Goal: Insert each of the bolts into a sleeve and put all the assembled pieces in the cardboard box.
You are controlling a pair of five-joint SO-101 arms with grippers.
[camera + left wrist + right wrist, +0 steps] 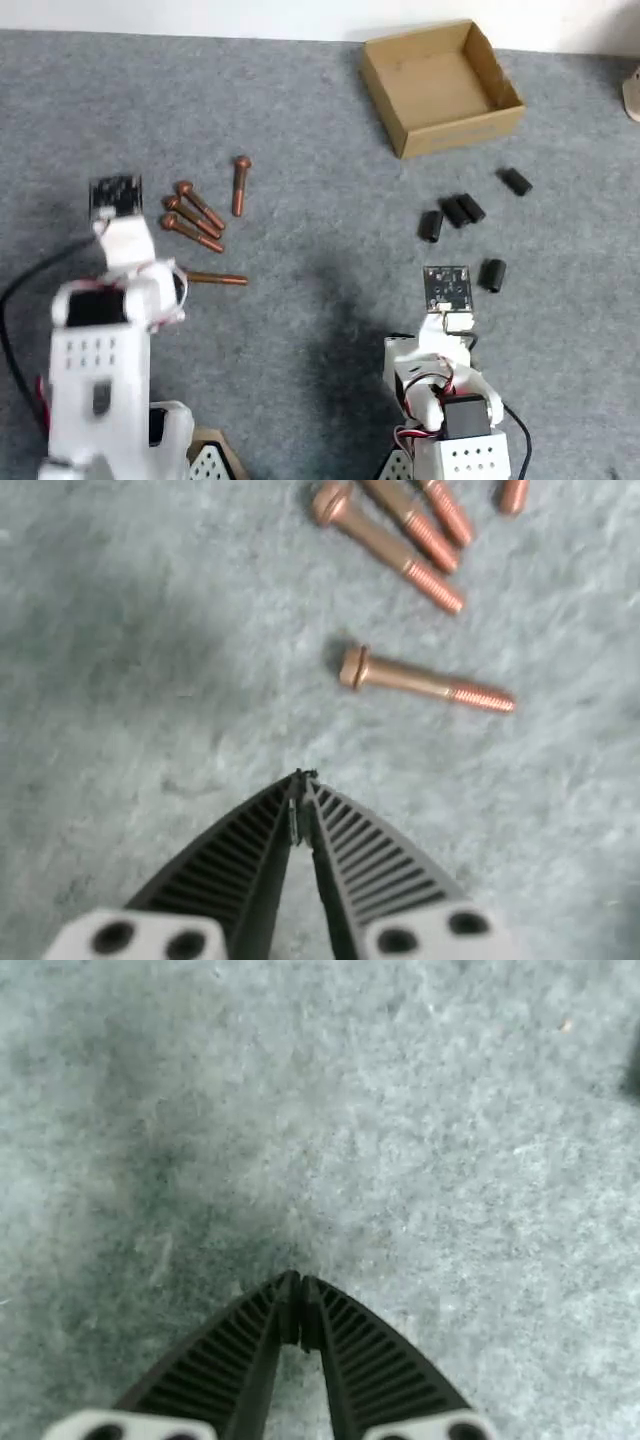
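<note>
lying loose on the grey felt [320, 250], five copper bolts [193, 218] are seen at the left and black sleeves [463, 210] at the right, well apart. the cardboard box [455, 132] is set far right. the left gripper [300, 780] and right gripper [298, 1282] are both pressed closed, with nothing held.

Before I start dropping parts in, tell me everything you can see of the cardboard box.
The cardboard box is a shallow square tray of plain brown card, with four upright walls, an open top and no flaps showing. Its floor is bare; nothing lies inside. It sits flat on the grey mat at the far side, turned slightly askew. Nothing touches it; the black sleeves lie apart from it.
</note>
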